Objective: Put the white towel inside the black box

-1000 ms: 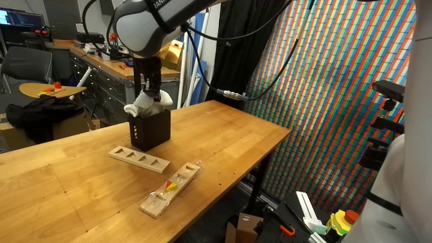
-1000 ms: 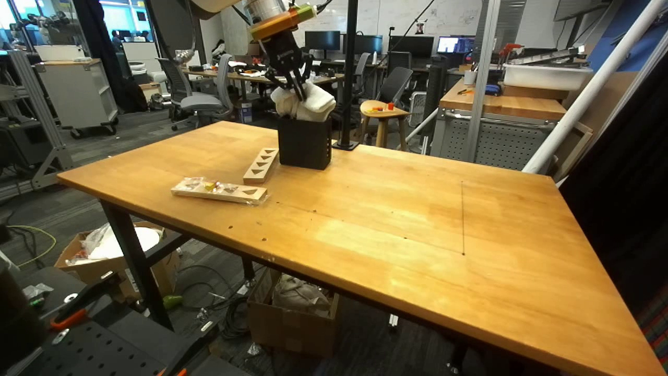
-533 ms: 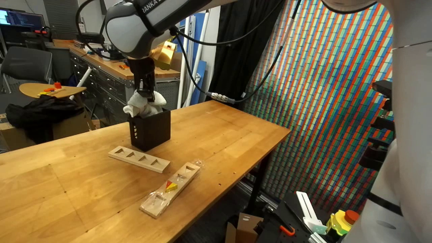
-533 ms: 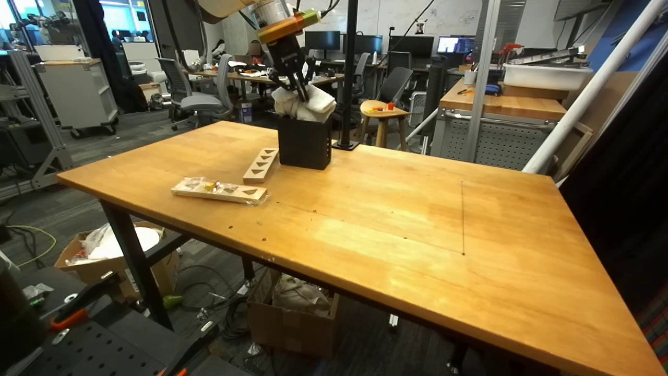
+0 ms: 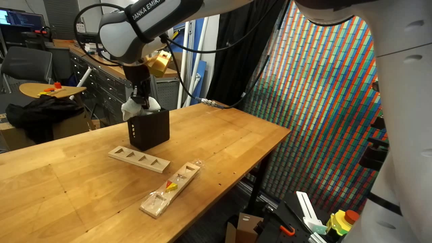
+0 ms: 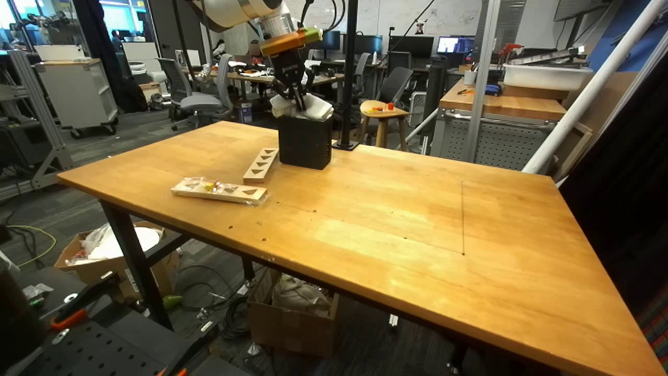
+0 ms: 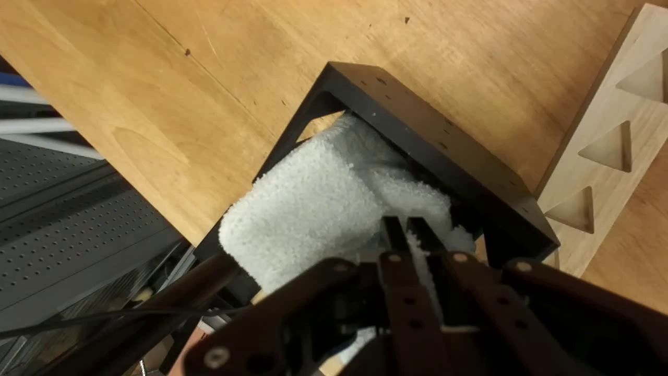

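White towel point(image 7: 308, 209) partly inside the black box point(image 6: 304, 142), one fold held by the gripper point(image 7: 405, 222).
Because it bulges above the rim, it may be dragged out if it clings when the gripper lifts; pushing could tip the box. Just beside it, a black pole point(image 6: 349, 75) may hinder sideways movement; near lies a wooden block point(image 5: 138, 159).
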`<state>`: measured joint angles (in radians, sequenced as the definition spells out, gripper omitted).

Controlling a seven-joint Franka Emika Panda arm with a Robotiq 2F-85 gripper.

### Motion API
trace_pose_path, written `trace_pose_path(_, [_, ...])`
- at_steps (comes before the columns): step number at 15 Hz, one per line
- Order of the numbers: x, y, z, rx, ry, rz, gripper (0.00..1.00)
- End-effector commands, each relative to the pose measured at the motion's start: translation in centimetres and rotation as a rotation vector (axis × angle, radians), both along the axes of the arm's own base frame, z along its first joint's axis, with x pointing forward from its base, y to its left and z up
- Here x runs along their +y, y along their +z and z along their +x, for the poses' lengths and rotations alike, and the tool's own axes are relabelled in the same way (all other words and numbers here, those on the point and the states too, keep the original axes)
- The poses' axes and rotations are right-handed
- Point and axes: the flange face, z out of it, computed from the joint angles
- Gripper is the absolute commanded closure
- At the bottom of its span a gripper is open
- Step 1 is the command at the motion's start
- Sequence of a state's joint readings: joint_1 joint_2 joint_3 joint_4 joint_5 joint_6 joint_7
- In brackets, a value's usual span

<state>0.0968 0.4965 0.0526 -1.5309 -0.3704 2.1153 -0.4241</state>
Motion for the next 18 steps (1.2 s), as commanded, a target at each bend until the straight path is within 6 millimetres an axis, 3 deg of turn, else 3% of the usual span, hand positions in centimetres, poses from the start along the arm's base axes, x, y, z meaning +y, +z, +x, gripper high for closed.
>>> trace_pose_path(1, [-1.1,0.4,0.7,0.016,-0.040,0.039,0.96])
trace_pose_path(8, [-3.5,-0.4,0.2,0.045,-0.119,0.088,0.96])
trace_pose_path(18, [-3.6,-1.7,1.3,0.056,-0.145,0.176,0.96])
